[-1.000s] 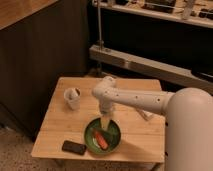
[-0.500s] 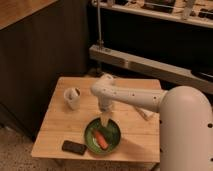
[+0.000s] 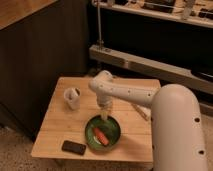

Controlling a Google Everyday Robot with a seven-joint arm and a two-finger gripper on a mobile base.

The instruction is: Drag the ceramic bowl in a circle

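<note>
The ceramic bowl, glossy dark green, round and shallow, sits near the front edge of the small wooden table. An orange-red stick-like item lies inside it. My white arm reaches in from the right and bends down over the table. The gripper points straight down at the bowl's far rim, right at or just inside it. Whether it touches the rim is not visible.
A small white mug stands on the table to the left, behind the bowl. A flat black object lies at the front left, close to the bowl. Dark cabinets and a metal rail stand behind the table.
The arm has shifted only slightly over the bowl's far rim. The bowl has shifted slightly toward the back; the mug and black object have not moved.
</note>
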